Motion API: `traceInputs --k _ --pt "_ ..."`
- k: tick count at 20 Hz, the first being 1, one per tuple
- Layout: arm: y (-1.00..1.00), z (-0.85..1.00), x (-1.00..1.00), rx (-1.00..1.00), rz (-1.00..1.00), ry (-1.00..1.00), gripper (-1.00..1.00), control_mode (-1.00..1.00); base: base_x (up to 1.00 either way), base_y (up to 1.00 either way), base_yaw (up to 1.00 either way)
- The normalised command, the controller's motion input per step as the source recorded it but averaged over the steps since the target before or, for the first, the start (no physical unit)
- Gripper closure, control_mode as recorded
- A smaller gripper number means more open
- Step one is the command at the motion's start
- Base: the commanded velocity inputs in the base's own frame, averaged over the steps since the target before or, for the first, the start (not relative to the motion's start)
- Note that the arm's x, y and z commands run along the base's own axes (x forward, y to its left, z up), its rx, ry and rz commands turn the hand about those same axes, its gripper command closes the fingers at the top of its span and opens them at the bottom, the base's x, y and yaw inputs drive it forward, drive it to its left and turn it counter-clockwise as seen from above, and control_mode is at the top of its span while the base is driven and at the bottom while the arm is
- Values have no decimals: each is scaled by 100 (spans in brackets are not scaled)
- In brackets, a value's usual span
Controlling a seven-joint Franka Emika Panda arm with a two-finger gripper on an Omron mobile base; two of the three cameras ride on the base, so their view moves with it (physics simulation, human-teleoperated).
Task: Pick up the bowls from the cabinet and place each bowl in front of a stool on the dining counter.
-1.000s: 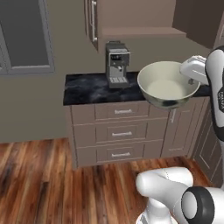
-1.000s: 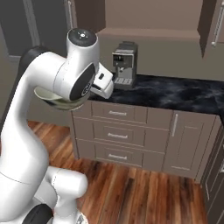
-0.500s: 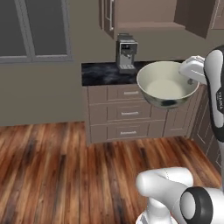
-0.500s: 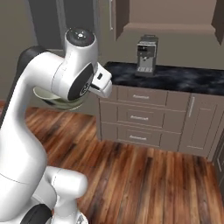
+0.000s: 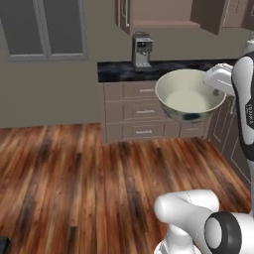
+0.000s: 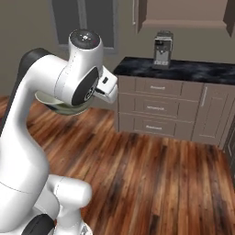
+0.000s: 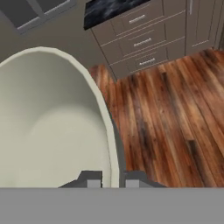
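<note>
Your tool (image 7: 109, 178) pinches the rim of the white bowl (image 5: 190, 94), one finger inside and one outside, high over the wood floor (image 5: 89, 168). Keep it level and drive slowly. Past the tool stand drawers (image 6: 156, 108) and a coffee machine (image 6: 162, 49); steer clear of them.

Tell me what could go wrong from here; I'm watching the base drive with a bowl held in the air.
The cream-white bowl is pinched by its rim alone between the fingertips of the gripper; a jolt of the base could tip it or let it slip. It hangs high over the wooden floor, so a drop would likely break it. The worktop with the coffee machine stands well away, across open floor.
</note>
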Motion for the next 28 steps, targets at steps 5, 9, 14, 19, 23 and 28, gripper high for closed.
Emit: traceInputs --k 5,9,14,19,23,28 --pt "0 0 0 0 0 0 100 100 -100 36 1" --pt "0 0 0 0 0 0 100 100 -100 36 1" --pt "0 0 0 0 0 0 100 100 -100 31 1" --pt "0 0 0 0 0 0 100 100 -100 31 1" --pt "0 0 0 0 0 0 100 100 -100 34 0" --pt "0 0 0 0 0 0 100 100 -100 33 0"
